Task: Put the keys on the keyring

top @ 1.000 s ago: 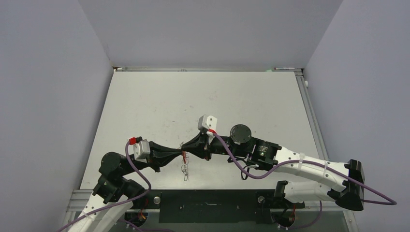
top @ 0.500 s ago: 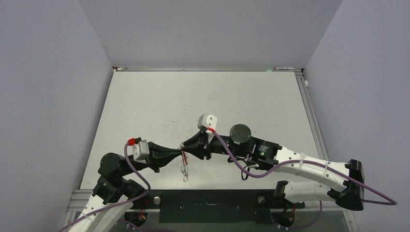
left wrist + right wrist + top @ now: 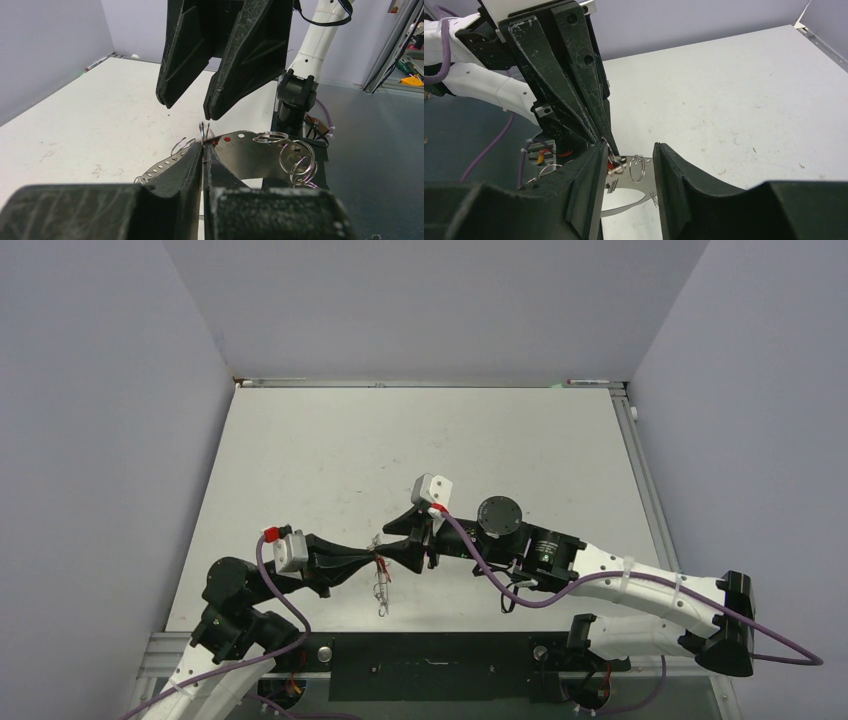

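The right gripper (image 3: 629, 150) has parted its fingers partway beside the left gripper (image 3: 202, 150), which pinches the keyring (image 3: 250, 155) aloft between the arms, so the red-tagged key (image 3: 380, 563), seemingly only half-threaded, could slip free unsupported.

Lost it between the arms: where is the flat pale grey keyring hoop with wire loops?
Top view: the keyring hangs left of centre near the table's front edge, clamped in the left end effector, the open right end effector beside it.
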Robot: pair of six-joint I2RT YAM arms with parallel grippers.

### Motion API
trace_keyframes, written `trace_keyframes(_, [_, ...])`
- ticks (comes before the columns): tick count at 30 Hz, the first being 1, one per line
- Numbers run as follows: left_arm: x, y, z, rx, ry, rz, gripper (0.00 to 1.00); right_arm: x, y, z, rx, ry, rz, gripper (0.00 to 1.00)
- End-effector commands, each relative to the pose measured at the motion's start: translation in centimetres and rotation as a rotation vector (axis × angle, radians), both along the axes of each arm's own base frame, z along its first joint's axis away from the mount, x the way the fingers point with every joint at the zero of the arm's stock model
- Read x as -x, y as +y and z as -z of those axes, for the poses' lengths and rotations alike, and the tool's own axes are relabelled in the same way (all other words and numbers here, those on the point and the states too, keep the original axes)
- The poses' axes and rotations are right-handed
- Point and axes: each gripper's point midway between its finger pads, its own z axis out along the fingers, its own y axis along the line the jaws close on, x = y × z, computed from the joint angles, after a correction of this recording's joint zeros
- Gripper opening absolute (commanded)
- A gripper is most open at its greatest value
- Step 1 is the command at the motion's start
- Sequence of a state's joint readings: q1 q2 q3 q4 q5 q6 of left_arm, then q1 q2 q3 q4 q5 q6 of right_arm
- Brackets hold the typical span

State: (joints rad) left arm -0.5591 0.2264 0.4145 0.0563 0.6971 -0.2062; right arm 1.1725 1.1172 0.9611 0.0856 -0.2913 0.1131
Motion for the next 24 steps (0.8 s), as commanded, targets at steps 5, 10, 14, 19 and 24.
trace_keyframes(5, [0.3,0.2,-1.7,0.037,-0.056,0.003,0.0,-0.2,-1.2,-4.6,-0.098,-0.061,0.029,0.43])
trace_keyframes(10, [0.3,0.2,-1.6,0.037,-0.056,0.003,0.0,-0.3,-1.4,-4.4,-0.091,-0.064,0.04,0.43])
trace_keyframes(14, [0.4,0.2,-1.7,0.037,-0.057,0.003,0.0,-0.2,-1.5,-4.1,-0.088,-0.075,0.032,0.43])
trace_keyframes(19, [0.6,0.4,-1.8,0.043,-0.067,0.004,0.0,0.1,-1.7,-3.7,-0.106,-0.128,0.01,0.42])
trace_keyframes(24, [0.8,0.4,-1.9,0.047,-0.074,0.01,0.0,0.9,-2.6,-2.9,-0.137,-0.265,-0.036,0.42])
